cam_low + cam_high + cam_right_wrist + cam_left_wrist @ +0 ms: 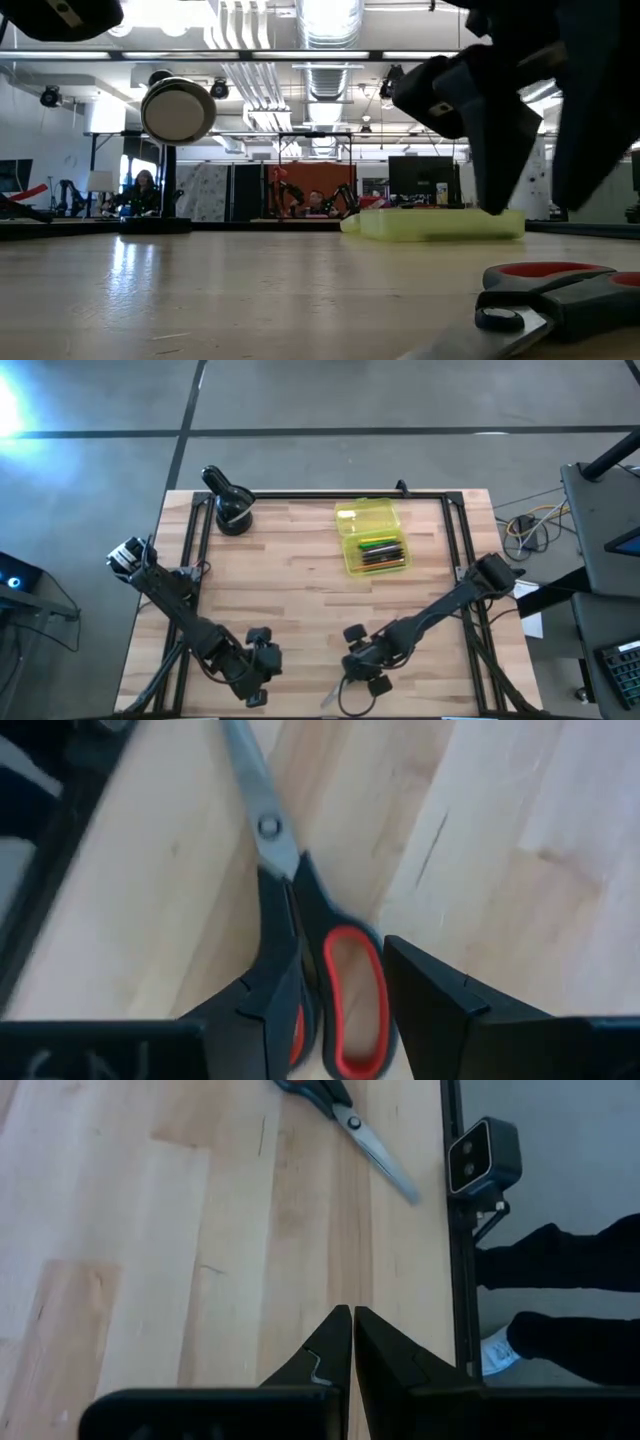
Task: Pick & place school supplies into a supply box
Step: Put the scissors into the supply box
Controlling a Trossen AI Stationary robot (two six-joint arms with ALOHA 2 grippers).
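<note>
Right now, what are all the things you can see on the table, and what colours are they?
supply box: one, see-through yellow-green, lid open, on the far side of the table, a bit to the right.
pens and pencils: several, black, green and orange among them, lying inside the box; too small to count.
scissors: one pair, red and black handles, silver blades, flat on the wood at the near edge.
black stand: one, black, round, at the far left of the table.
table: one, light wood with a black frame.
left gripper: black, fingers shut, holding nothing, near the front left.
right gripper: black, fingers open on either side of the scissors' handles, near the front edge.
</note>
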